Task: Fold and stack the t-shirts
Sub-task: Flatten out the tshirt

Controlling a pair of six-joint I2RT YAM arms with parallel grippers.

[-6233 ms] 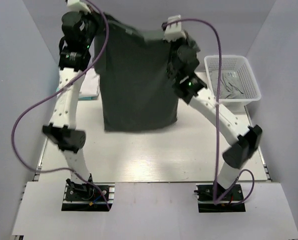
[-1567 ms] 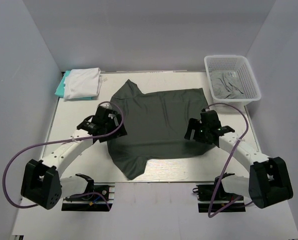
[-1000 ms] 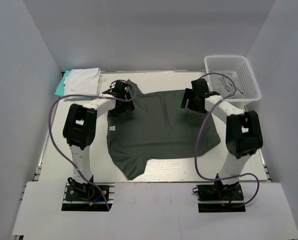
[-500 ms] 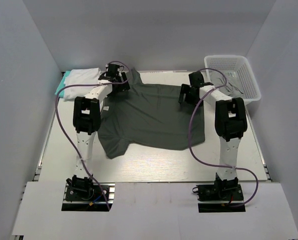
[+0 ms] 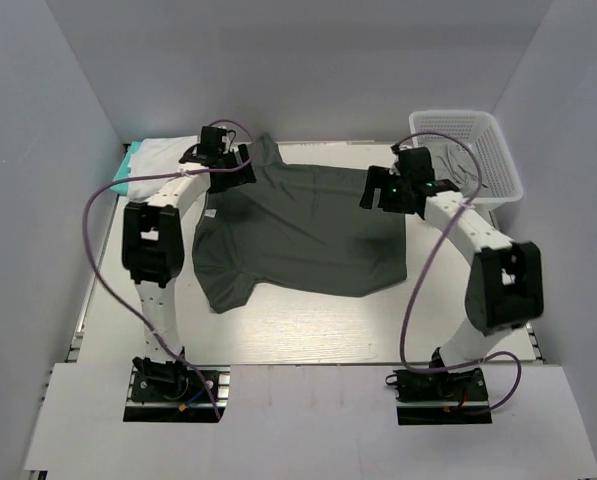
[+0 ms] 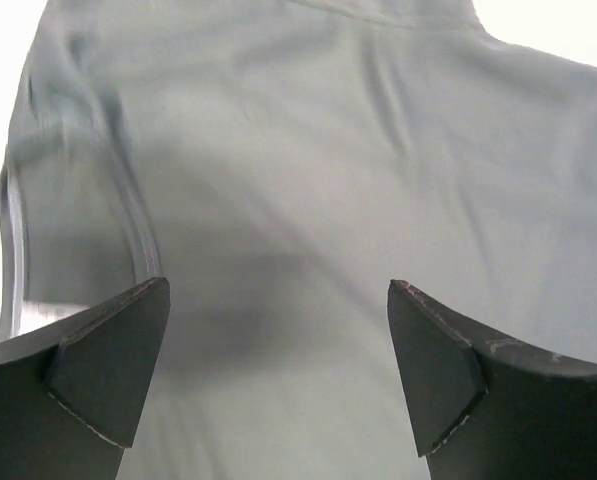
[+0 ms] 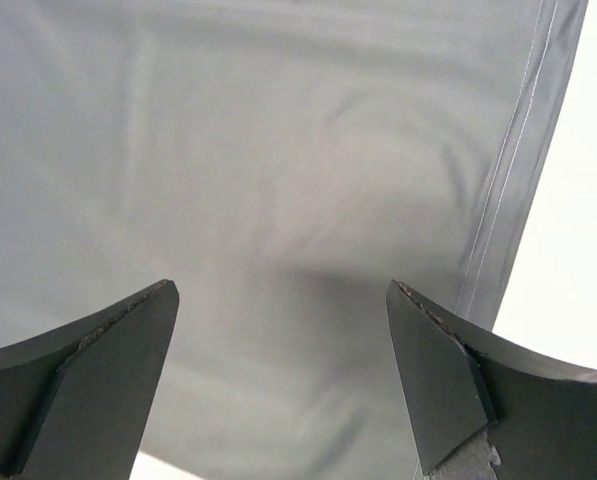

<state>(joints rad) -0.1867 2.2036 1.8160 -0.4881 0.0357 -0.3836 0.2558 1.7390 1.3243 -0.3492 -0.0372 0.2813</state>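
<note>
Lying at the far-left corner of the surface [image 5: 308,320], a white t-shirt [image 5: 156,157] sits on a teal t-shirt [image 5: 121,178], whose edge shows along its left side. Just beside them, the left pincer [image 6: 278,290] hovers over the far-left part of the dark charcoal-grey t-shirt [image 5: 298,225], its 2 fingers spread wide with nothing between them. That shirt lies flat across the middle of the surface. Over its far-right hem the right pincer [image 7: 283,288] hangs open too, gripping nothing. At the far right, a lighter grey t-shirt [image 5: 456,165] lies crumpled inside a white lattice basket [image 5: 505,160].
</note>
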